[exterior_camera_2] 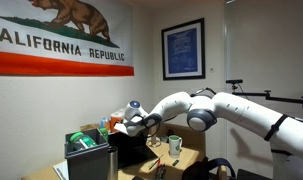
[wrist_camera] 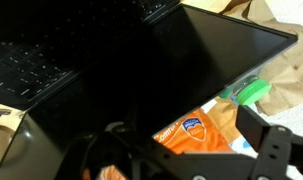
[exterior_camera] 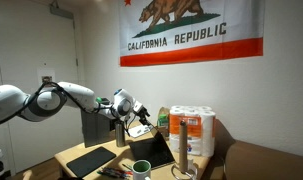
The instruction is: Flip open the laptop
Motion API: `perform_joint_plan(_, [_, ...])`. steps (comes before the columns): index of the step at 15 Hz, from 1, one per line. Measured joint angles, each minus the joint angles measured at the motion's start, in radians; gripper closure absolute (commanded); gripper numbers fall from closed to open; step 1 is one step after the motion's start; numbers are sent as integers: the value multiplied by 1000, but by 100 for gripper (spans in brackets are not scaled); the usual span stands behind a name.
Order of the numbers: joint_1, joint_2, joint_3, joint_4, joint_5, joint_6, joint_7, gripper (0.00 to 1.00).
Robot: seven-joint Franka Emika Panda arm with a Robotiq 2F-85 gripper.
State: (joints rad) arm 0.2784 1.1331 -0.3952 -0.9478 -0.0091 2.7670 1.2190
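In an exterior view, the laptop (exterior_camera: pixel 152 150) stands open, with a white mug (exterior_camera: pixel 140 168) in front, contents unseen, and paper towel rolls (exterior_camera: pixel 196 130) beside it. In an exterior view, the gripper (exterior_camera_2: pixel 141 122) hangs above the lid. Wrist view: fingers (wrist_camera: pixel 266 145) spread wide over the dark screen, an orange packet (wrist_camera: pixel 191 130) beyond.

Laptop (wrist_camera: pixel 181 70) cropped at wrist view edges; jaws spread wide.
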Motion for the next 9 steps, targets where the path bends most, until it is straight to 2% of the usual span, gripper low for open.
perform_joint_plan(6, [8,-29,3,-35,-27,0,-2,0])
perform_joint_plan(9, [7,-91,46,-95,-27,0,-47,0])
